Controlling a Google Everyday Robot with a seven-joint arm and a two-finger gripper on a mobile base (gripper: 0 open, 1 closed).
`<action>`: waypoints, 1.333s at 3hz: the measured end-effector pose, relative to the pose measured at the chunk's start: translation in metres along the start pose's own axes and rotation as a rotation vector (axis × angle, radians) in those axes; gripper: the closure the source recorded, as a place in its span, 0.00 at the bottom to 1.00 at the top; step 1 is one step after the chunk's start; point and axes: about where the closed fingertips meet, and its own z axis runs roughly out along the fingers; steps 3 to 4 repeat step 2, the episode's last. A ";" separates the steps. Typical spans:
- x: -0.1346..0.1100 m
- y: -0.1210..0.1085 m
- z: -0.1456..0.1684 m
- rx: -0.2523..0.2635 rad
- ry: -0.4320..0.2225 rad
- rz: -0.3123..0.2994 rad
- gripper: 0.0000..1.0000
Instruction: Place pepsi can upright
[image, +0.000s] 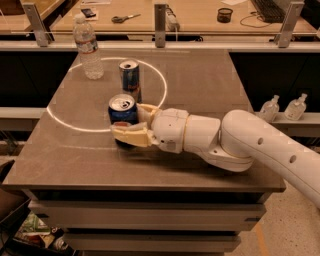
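The pepsi can, blue with a silver top, stands upright on the grey table, just outside the near edge of a white circle marked on it. My gripper reaches in from the right and is opening around the can's lower body. One tan finger lies across the can's front and the other finger is behind it on the right. The can's base shows below the near finger.
A slimmer blue-and-silver can stands upright just behind the pepsi can. A clear water bottle stands at the far left of the table. My white arm crosses the table's right front. Two small bottles sit on a shelf at the right.
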 end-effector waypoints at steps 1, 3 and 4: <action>-0.001 0.001 0.001 -0.003 0.000 -0.001 0.15; -0.001 0.003 0.003 -0.007 0.000 -0.002 0.00; -0.001 0.003 0.003 -0.007 0.000 -0.002 0.00</action>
